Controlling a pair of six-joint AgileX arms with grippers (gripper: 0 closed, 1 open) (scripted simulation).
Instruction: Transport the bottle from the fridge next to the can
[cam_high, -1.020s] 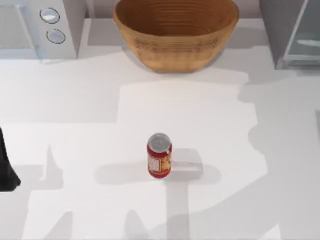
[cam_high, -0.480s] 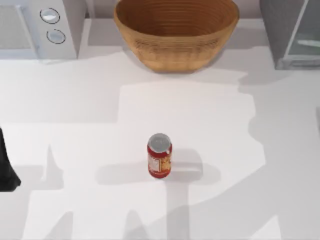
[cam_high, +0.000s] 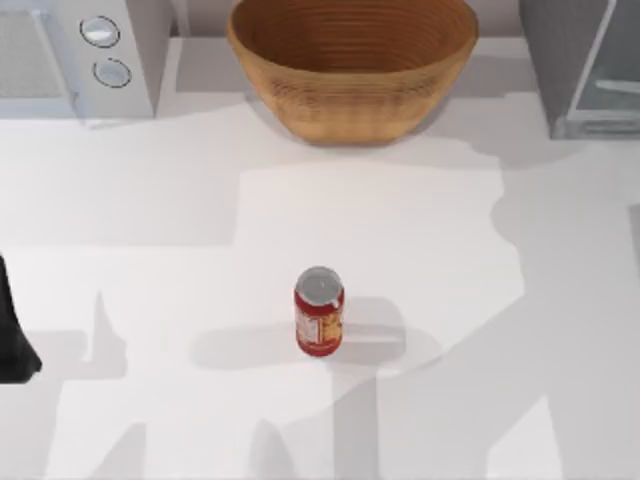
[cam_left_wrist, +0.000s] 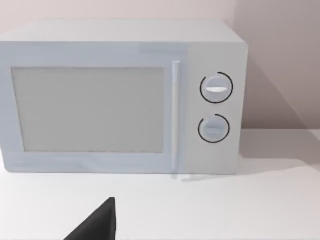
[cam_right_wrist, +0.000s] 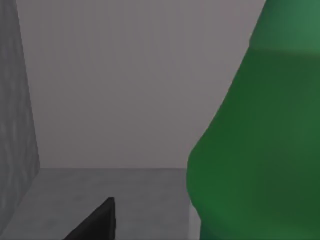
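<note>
The red can (cam_high: 319, 312) with its silver top stands upright near the middle of the table. At the back right corner stands the grey fridge (cam_high: 585, 70) with its pale door panel. The right wrist view looks into the grey fridge interior (cam_right_wrist: 125, 85), where the green bottle (cam_right_wrist: 260, 145) looms very close. A dark part of my right gripper (cam_right_wrist: 97, 225) sits low beside the bottle, and I cannot tell whether it touches it. My left arm (cam_high: 12, 345) is parked at the table's left edge, with a dark part of its gripper (cam_left_wrist: 97, 225) facing the microwave.
A white microwave (cam_high: 75, 55) with two round knobs sits at the back left, also close in the left wrist view (cam_left_wrist: 120, 95). A woven basket (cam_high: 352, 65) stands at the back middle. Open white tabletop (cam_high: 180, 280) surrounds the can.
The shadow over the right part of the table has shifted and spread toward the front. The can and the left arm have stayed put.
</note>
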